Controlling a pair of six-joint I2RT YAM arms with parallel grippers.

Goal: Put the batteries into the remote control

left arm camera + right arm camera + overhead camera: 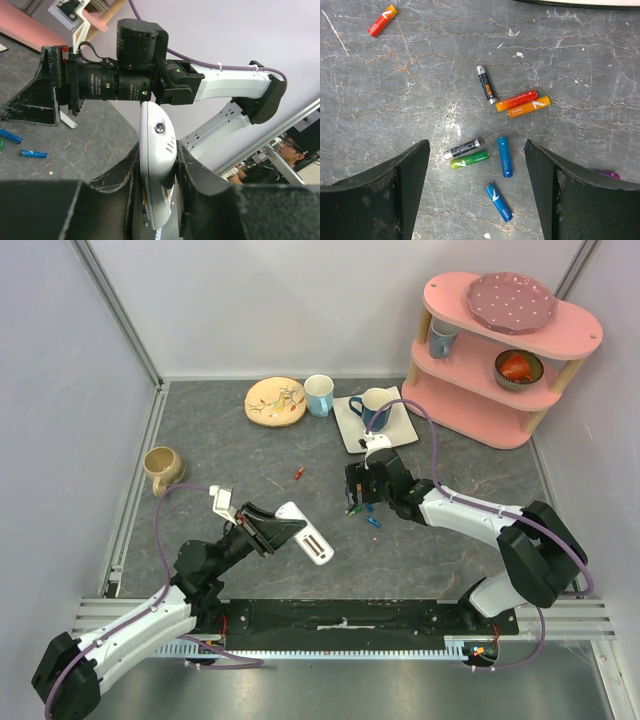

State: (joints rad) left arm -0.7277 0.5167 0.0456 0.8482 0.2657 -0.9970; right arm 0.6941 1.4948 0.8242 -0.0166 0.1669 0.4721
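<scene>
The step in hand looks like picking a first battery. The left end effector (pixel 272 527) is clamped on one end of the remote (pixel 308 535), holding it tilted off the surface (pixel 370 100) in the lower middle of the top view. Its dark recess (pixel 316 544) faces up (whether anything sits in it I cannot tell). The right end effector (pixel 476 165) hangs spread wide, gripping nothing, over the batteries (pixel 504 156) scattered at the centre of its wrist view. A red-orange battery (pixel 382 20) lies apart at the upper left.

The next move, I judge, calls for a straight descent onto a single cell. The blue battery (pixel 498 201) at the bottom lies clear of its neighbours. The green battery (pixel 469 159) lies just beside a dark battery (pixel 462 148), risking a double grab. The cell must then be aligned lengthwise with the recess.
</scene>
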